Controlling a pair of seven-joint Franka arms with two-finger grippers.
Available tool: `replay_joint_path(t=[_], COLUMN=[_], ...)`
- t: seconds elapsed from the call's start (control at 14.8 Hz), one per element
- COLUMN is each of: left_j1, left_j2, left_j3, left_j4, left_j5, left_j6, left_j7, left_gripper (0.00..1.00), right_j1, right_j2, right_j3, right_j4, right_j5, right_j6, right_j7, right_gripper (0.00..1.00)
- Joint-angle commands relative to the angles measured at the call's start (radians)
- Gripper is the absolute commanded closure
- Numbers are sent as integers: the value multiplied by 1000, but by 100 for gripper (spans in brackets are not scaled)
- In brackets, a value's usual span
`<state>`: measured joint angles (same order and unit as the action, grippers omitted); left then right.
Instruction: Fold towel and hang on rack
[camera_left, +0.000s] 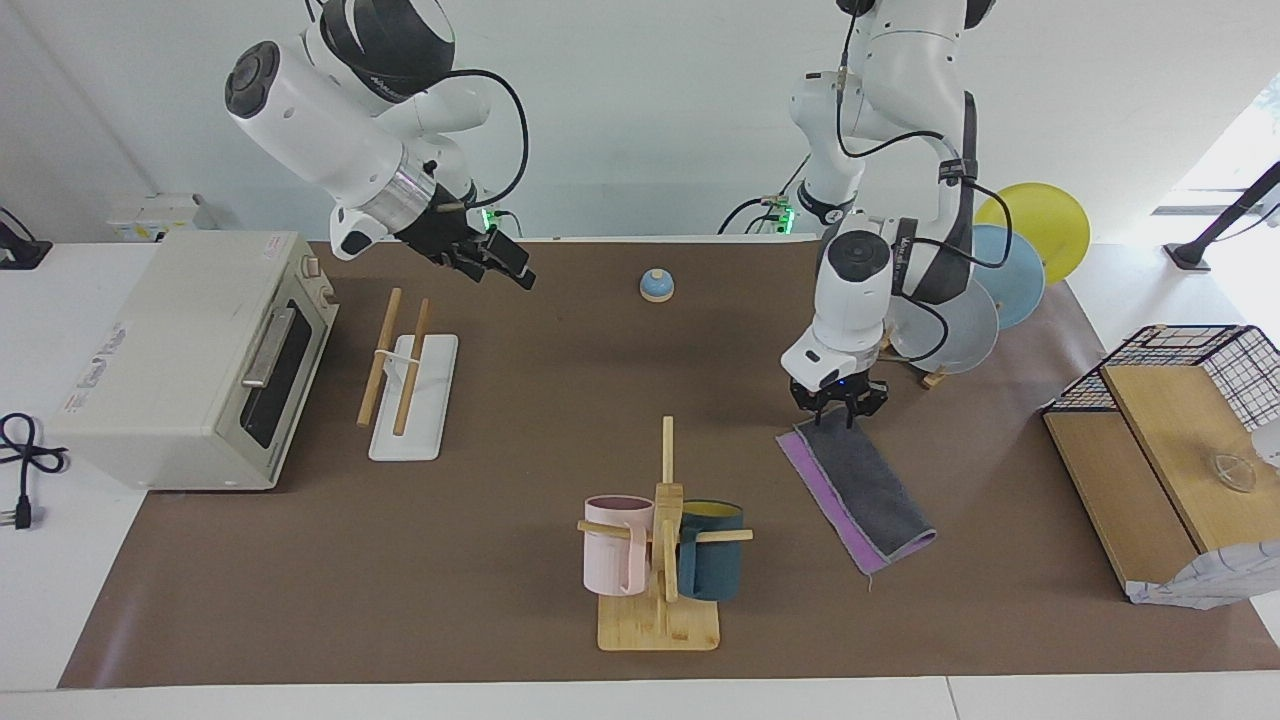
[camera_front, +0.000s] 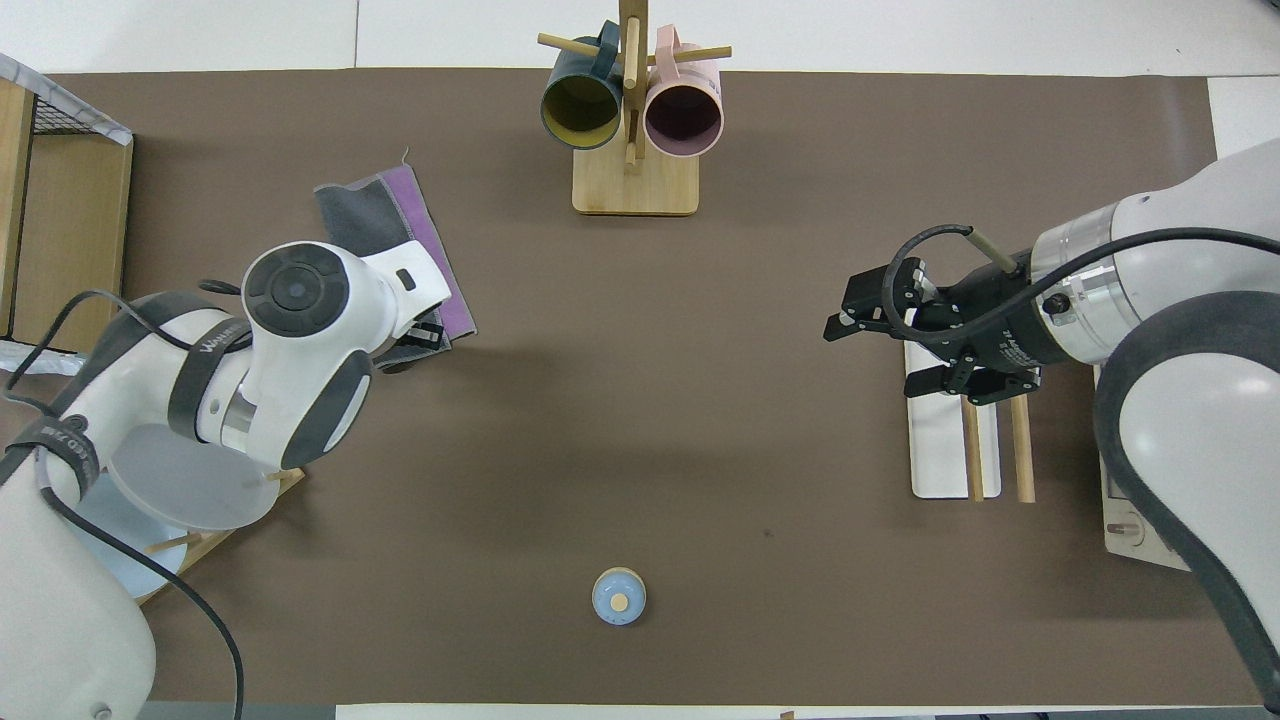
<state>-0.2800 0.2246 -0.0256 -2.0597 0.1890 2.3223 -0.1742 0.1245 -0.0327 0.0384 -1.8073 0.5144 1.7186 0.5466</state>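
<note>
Towel (camera_left: 858, 490): folded, grey face up on table | left end effector (camera_left: 838, 408): spread, just over towel's robot-side edge

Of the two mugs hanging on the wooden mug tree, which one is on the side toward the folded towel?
The teal mug; the pink mug hangs on the mug tree's side toward the rack, away from the towel.

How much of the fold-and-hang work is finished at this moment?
Done: the towel lies folded in half on the mat, grey face up with a purple edge showing. In hand: the left gripper, jaws open, is over its corner. Left: hanging it on the rack, bare under the waiting right gripper.
</note>
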Motion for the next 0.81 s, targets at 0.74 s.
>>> replay_joint_path(t=[0.74], left_j1=[187], left_j2=[99], left_j3=[-8], left_j4=[36], left_j5=[-488], left_j6=[140], left_j7=[297], left_gripper=[0], right_j1=[30], right_j2=[-18], right_j3=[3], right_j4=[-29], right_j5=[96], right_j6=[84], right_j7=[154], right_gripper=[0])
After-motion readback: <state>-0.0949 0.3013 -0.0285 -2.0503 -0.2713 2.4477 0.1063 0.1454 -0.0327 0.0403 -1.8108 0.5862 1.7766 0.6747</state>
